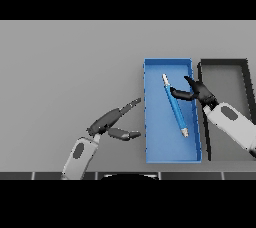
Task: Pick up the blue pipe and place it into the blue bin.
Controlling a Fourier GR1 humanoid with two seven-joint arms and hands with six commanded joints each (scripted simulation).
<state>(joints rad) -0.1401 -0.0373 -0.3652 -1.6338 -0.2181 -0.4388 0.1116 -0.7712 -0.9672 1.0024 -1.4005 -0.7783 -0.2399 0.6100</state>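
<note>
Lying diagonally in the rectangular blue bin point(172, 154), the slim blue pipe point(174, 105); right hand point(200, 91) spread loose above, left hand point(111, 119) relaxed alongside.

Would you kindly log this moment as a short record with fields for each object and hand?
pipe: blue pipe lies slanted inside the blue bin
right hand: right hand above the bin's right edge, fingers spread beside the pipe, not closed on it
left hand: left hand over the table, left of the bin, fingers relaxed, holding nothing
other bin: dark bin right of the blue one
</note>
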